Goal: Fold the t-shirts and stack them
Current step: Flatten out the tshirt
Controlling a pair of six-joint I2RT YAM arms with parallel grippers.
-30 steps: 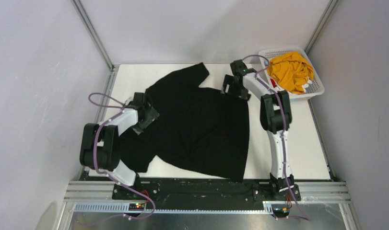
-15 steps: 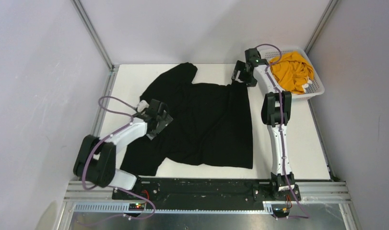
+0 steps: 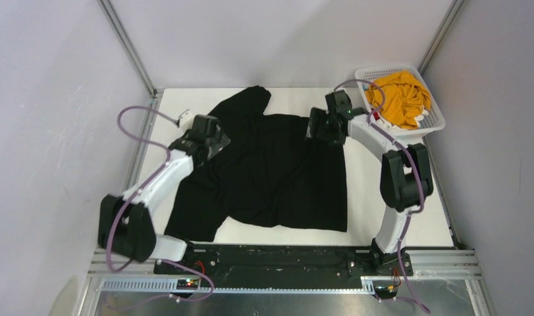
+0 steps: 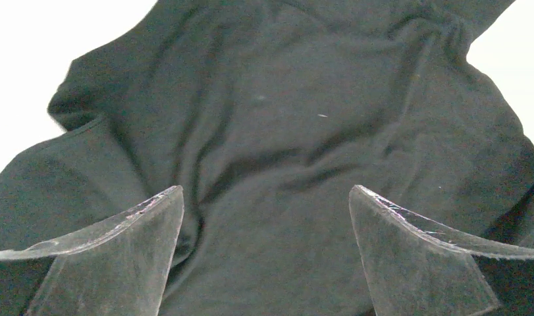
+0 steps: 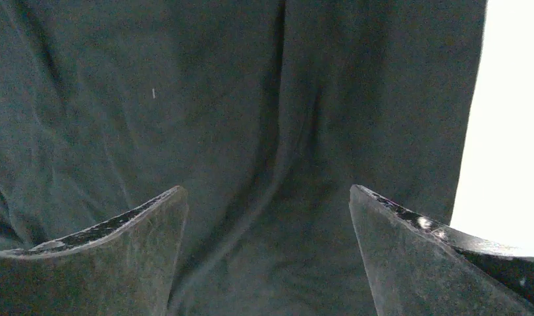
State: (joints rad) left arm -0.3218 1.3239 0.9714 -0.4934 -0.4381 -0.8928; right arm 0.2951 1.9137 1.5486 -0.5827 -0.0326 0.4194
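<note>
A large plain black fabric t-shirt (image 3: 277,174) lies spread and wrinkled on the white bench (image 3: 399,197), under both claws. The left arm stretches from its base at the near left corner, its long white link slanting away and inward, the wrist tipped down so the left claw (image 3: 208,131) hangs over the shirt's left shoulder area. Its jaws stand wide apart with nothing between them; rumpled black cloth fills the space below and ahead of it, and bare bench shows beyond the cloth to either side. The right arm is folded, its elbow raised out to the right and the forearm reaching back toward the left, which puts the right claw (image 3: 317,125) over the shirt's far right corner. It too is spread wide and empty, with the shirt's straight edge just to its right. Neither claw touches the cloth. To the right of the right claw, a white plastic lattice basket (image 3: 382,69) holds a crumpled mustard-yellow t-shirt (image 3: 399,99).
</note>
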